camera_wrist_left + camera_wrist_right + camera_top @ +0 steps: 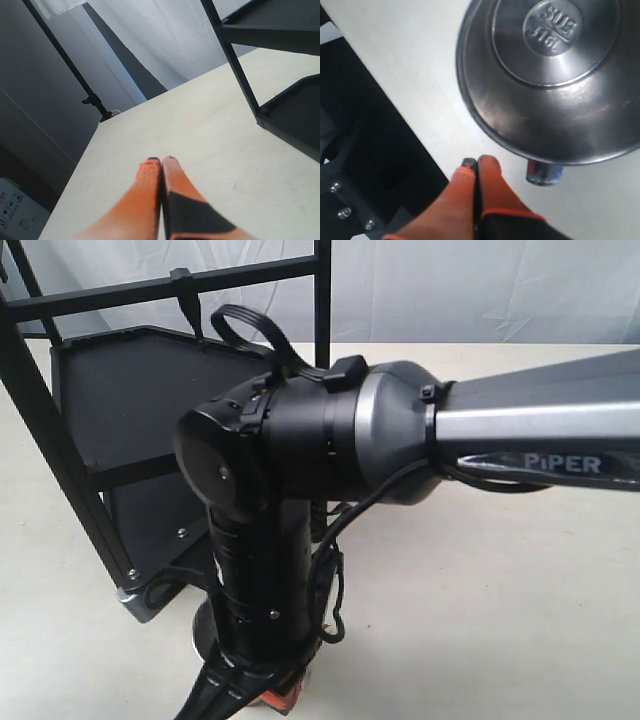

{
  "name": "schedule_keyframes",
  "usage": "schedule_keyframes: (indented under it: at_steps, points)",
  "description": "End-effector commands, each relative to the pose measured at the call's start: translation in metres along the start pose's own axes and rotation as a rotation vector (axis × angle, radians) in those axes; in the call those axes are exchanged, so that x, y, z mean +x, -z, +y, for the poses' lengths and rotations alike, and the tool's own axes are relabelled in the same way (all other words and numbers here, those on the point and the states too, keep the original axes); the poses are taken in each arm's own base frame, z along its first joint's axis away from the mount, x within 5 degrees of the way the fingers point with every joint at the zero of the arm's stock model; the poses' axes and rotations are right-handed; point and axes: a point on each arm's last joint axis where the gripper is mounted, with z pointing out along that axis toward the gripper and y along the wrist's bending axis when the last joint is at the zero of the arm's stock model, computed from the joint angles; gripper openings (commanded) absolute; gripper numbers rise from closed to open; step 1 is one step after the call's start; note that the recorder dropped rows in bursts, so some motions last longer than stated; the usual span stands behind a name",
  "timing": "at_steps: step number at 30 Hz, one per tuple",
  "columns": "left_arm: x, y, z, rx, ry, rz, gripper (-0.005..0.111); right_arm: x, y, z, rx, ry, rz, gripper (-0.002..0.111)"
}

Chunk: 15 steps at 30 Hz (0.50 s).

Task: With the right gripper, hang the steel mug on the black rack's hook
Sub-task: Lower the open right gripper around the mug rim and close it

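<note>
In the right wrist view the steel mug (545, 85) fills the upper part, its stamped round base seen through its open mouth. A short piece of its handle (545, 173) pokes out under the rim. My right gripper (476, 163) is shut just beside that rim, and its orange fingers (492, 182) press together with nothing between them. The handle lies a little apart from them. In the exterior view the right arm hides almost all of the mug. The black rack (100, 390) stands at the left, and the hook (188, 295) hangs from its top crossbar. My left gripper (161, 160) is shut over bare table.
The rack's lower shelf and bolted foot (355, 200) lie close beside the right fingers. Its upright bar (240, 75) and shelves stand near the left gripper. The table edge (85, 150) runs off beyond the left gripper. A white curtain hangs behind.
</note>
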Motion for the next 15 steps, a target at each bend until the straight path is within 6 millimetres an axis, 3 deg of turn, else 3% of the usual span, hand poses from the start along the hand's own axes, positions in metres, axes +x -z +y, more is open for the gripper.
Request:
schedule_keyframes:
  at_steps: [1,8,10,13,15]
  points:
    - [-0.001,0.000,0.000,-0.001,0.004,-0.012,0.002,0.001,0.000,-0.009,0.094,-0.018,0.009,-0.001]
    - [-0.001,0.000,0.000,-0.001,0.004,-0.012,0.002,0.001,0.001,-0.019,0.198,-0.050,0.008,0.000]
    - [-0.001,0.000,0.000,-0.001,0.004,-0.012,0.002,0.001,0.001,-0.019,0.198,-0.050,0.008,0.012]
    - [-0.001,0.000,0.000,-0.001,0.004,-0.012,0.002,0.001,0.001,-0.019,0.198,-0.046,0.009,0.050]
    - [-0.001,0.000,0.000,-0.001,0.004,-0.012,0.002,0.002,0.003,-0.017,0.186,-0.038,0.004,0.057]
